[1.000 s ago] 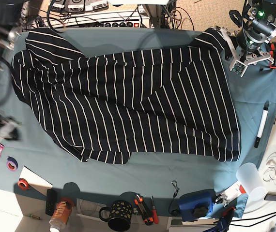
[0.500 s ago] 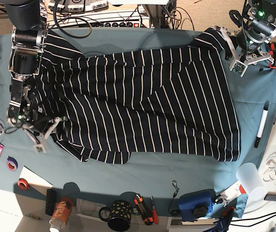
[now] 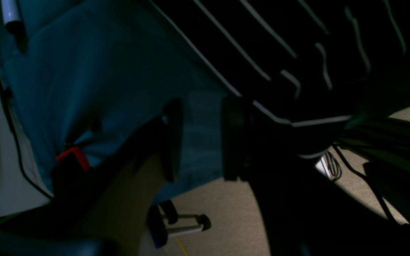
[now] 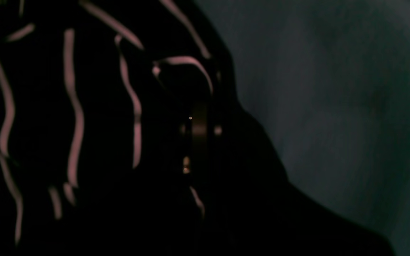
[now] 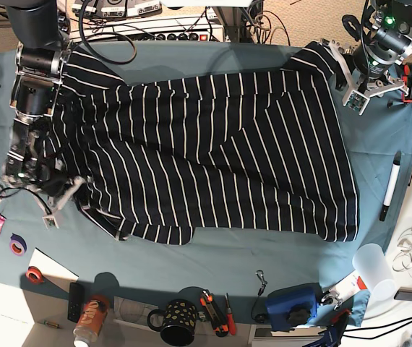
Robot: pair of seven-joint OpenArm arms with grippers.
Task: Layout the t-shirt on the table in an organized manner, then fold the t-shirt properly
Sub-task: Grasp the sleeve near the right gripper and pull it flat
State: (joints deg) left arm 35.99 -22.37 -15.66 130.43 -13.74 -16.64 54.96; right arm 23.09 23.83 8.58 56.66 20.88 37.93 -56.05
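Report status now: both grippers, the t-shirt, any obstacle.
Right gripper shut on t-shirt edge. Left gripper open, empty, at far sleeve. T-shirt spread, wrinkled, on table. Marker nearby, off the t-shirt.

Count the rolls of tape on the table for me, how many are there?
2, both at the table's near left corner in the base view: a purple roll and a red roll just below it. More could be hidden under the t-shirt.

So the table (image 5: 379, 137) is covered in teal cloth and the striped t-shirt (image 5: 213, 152) is spread over most of it (still rumpled at one lower corner). A marker (image 5: 389, 186) lies near one edge, tape rolls (image 5: 19, 246) by the opposite corner.
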